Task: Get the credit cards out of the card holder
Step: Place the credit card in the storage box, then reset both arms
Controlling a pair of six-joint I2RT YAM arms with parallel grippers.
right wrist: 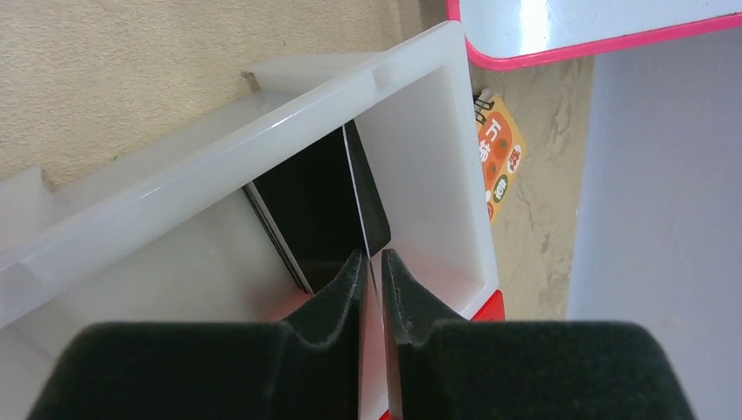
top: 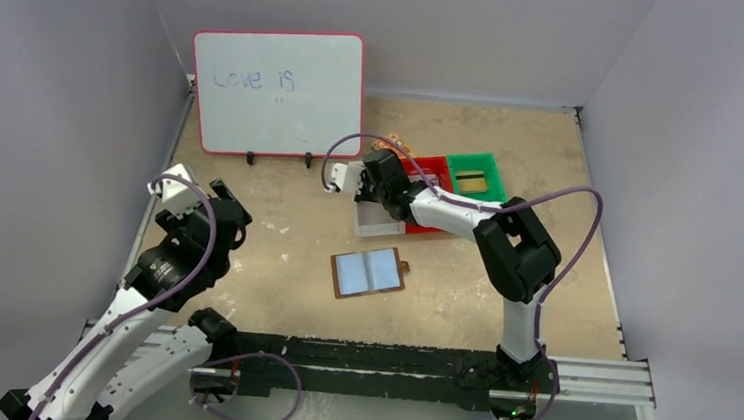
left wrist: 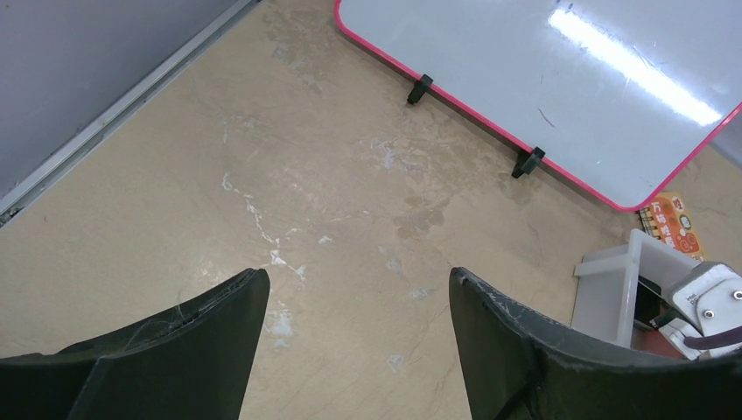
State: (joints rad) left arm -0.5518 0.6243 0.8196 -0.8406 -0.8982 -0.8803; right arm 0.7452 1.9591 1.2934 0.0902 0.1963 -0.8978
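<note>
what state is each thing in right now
card holder: open, lying flat, inside up
left gripper: open, empty, above bare table
right gripper: jaws a slit apart around the thin card, grip unclear
thin card: standing on edge inside the white bin
dark cards: lying tilted in the white bin
green bin: upright, one gold card inside
whiteboard: propped upright, "Love is" written on it

In the top view the right pincer (right wrist: pixel 369 262) is hidden under its own wrist, and the arm covers part of the white bin (top: pixel 375 228) and the orange packet (right wrist: pixel 497 157). Up close, a credit card (right wrist: pixel 357 192) stands edge-on between the fingertips; whether the pads press it cannot be told. The card holder (top: pixel 368 273) shows pockets too small to read.
</note>
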